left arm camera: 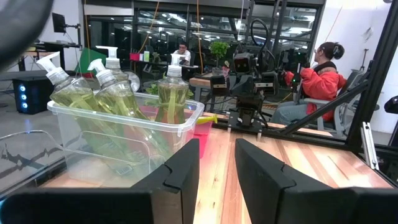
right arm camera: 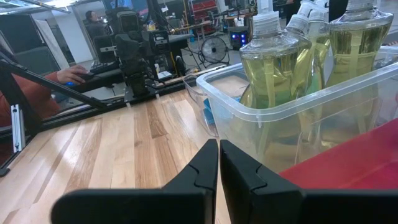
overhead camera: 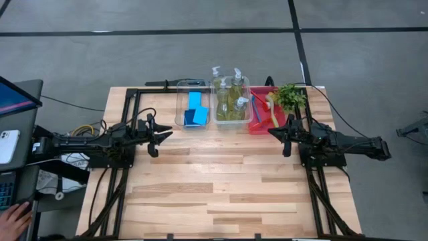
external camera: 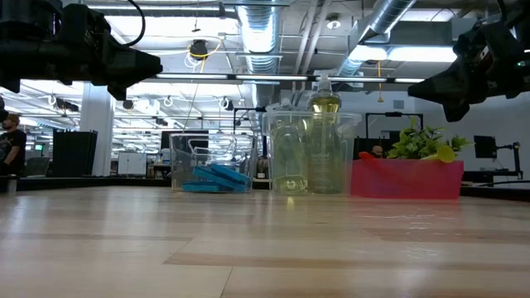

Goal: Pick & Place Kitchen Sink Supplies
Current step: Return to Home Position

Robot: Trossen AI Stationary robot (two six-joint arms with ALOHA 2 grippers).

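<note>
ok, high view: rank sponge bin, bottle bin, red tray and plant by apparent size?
1. Sponge bin, bottle bin and red tray look about alike, so no ranking among them. The plant overlaps the tray's corner.
2. Plant is clearly smallest.

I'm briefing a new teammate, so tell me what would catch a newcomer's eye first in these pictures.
A row along the table's far edge: blue sponges in a clear bin, pump bottles crowded in the next bin, then a red tray with brushes and a leafy plant in it. Two dark arms flank the table, the left arm with jaws apart, the right arm with jaws shut.
</note>
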